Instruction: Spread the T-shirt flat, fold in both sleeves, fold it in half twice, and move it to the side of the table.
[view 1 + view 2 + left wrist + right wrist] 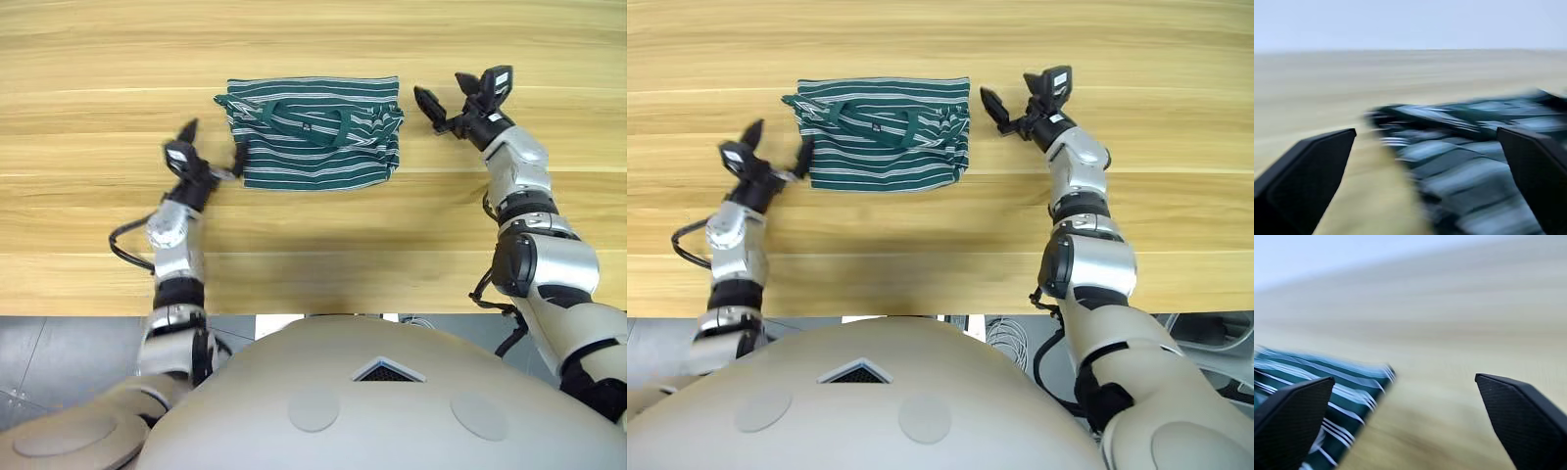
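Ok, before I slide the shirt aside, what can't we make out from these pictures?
- Folded green, white-striped T-shirt: lower layers and sleeves hidden under its top layer, head views.
- Left tool: whether a finger touches the shirt's corner, too small in head views, blurred in left wrist view.
- Right wrist view: shirt blurred, partly behind a finger of the right tool.
- Light wooden table: side edges cut off by the frame, head views.

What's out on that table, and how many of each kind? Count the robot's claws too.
Green-and-white striped T-shirt, folded: 1
Claws, both open: 2, the left claw and the right claw
Wooden table: 1
Total: 4
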### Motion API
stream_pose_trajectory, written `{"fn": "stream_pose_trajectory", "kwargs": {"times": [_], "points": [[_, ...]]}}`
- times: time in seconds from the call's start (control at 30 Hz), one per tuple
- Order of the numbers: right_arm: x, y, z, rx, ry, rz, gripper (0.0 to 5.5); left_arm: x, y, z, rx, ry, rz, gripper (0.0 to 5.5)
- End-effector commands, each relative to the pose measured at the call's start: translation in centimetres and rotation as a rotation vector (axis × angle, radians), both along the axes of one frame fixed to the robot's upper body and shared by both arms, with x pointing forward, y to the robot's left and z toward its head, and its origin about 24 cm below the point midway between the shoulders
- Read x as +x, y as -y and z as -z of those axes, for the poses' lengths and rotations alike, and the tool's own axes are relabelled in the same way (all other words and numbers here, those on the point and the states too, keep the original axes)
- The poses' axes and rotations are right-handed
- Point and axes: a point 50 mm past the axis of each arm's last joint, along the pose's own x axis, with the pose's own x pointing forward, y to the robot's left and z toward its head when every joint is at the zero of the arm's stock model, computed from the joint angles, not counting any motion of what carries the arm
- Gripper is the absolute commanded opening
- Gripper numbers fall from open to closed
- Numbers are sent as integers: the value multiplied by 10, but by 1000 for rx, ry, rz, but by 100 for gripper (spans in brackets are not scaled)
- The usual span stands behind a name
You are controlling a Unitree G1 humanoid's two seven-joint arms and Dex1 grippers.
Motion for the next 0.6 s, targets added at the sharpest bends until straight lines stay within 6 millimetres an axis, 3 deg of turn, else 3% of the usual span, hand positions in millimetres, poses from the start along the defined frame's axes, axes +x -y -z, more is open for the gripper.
{"fn": "stream_pose_trajectory", "kwargs": {"times": [0.03,0.1,0.23,0.4,0.6], "points": [[-13,-1,-20,21,177,-160,452,-17,8,-12,115,71,26,524],[-25,-11,-31,11,256,-292,417,-20,14,-22,170,135,12,524],[-41,-25,-40,-26,293,-440,348,-26,47,-32,175,181,69,524],[-50,-42,-37,-66,295,-488,260,-13,72,-19,126,72,16,524],[-51,-48,-40,-83,313,-485,255,-10,91,3,73,-99,-40,524]]}}
